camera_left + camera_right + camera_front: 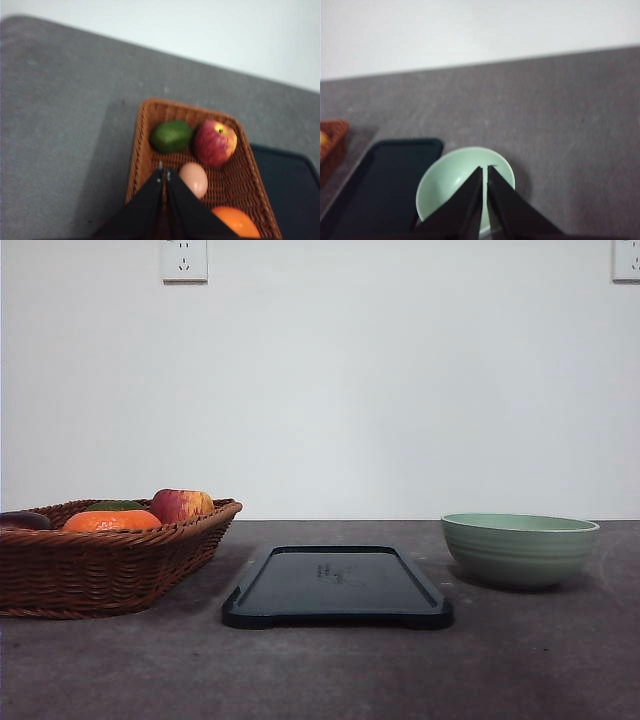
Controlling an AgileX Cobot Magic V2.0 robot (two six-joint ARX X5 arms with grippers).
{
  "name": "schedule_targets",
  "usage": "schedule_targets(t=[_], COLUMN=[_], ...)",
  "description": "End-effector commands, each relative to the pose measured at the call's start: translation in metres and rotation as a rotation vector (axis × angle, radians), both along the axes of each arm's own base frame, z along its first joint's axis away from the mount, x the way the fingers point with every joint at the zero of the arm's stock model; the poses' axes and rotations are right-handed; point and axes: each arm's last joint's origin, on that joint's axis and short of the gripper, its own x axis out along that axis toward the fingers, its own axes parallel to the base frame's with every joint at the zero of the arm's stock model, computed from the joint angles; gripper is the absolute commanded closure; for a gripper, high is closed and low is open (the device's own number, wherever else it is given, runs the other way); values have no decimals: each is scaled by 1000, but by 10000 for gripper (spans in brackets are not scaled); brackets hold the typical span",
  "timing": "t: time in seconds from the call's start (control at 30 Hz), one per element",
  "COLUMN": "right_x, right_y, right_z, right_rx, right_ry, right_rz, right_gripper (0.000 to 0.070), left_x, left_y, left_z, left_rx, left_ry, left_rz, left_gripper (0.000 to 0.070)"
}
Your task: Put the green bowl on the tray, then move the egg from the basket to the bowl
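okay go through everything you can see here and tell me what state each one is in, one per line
green bowl: upright, empty, on the table right of the tray.
tray: flat on the table, nothing on it.
basket: on the table, holding fruit and the egg.
egg: lying in the basket, not gripped.
apple: in the basket.
left tool: shut, raised short of the basket.
right tool: shut, raised short of the bowl.

This looks like a bare test room or lab set-up rather than a lived-in kitchen. A plain white wall [330, 390] rises straight behind the far edge of a grey, stone-like tabletop [330, 670], broken by two white wall sockets [184, 260] high up. The household props, a wicker basket [100, 565], a dark tray [338, 588] and a green bowl [518, 550], stand spaced along the tabletop.
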Motion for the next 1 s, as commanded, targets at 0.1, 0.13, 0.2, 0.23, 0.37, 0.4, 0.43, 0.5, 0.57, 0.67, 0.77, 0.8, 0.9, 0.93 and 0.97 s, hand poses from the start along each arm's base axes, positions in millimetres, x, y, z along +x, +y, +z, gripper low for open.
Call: schedule_targets(t=[0.1, 0.13, 0.2, 0.23, 0.37, 0.4, 0.43, 0.5, 0.57, 0.67, 0.77, 0.8, 0.9, 0.93, 0.97], right_x=[26, 31, 40, 44, 59, 62, 65, 70, 74, 76, 77, 77, 76, 76, 76], right_y=[1, 1, 2, 2, 3, 3, 3, 3, 3, 3, 3, 3, 3, 3, 3], right_z=[5, 5, 5, 4, 1, 0, -1, -3, -7, -10, -11, -11, -11, -11, -11], right_rx=[-19, -20, -26, -32, -55, -64, -73, -89, -96, -113, -120, -120, -120, -119, -118], right_ry=[137, 169, 235, 263, 387, 413, 439, 488, 520, 539, 540, 540, 545, 545, 545], right_rz=[9, 10, 12, 14, 27, 32, 38, 49, 54, 67, 71, 71, 71, 71, 70], right_gripper=[695, 695, 695, 695, 695, 695, 695, 695, 695, 693, 578, 489, 347, 347, 347], left_x=[27, 32, 43, 48, 65, 69, 71, 77, 81, 84, 84, 84, 84, 84, 84], left_y=[-1, -2, -2, -2, -3, -4, -4, -4, -4, -4, -4, -4, -4, -4, -4], left_z=[13, 14, 15, 15, 15, 14, 13, 11, 7, 4, 4, 4, 4, 4, 4], left_rx=[30, 26, 20, 16, -7, -10, -8, -4, -6, 2, 20, 20, 20, 20, 20], left_ry=[85, 106, 156, 180, 291, 319, 341, 386, 414, 428, 422, 421, 422, 423, 423], left_rz=[-62, -69, -80, -88, -130, -139, -145, -151, -152, -157, -169, -169, -169, -169, -169], left_gripper=[700, 700, 700, 700, 700, 700, 700, 700, 700, 699, 600, 527, 379, 379, 378])
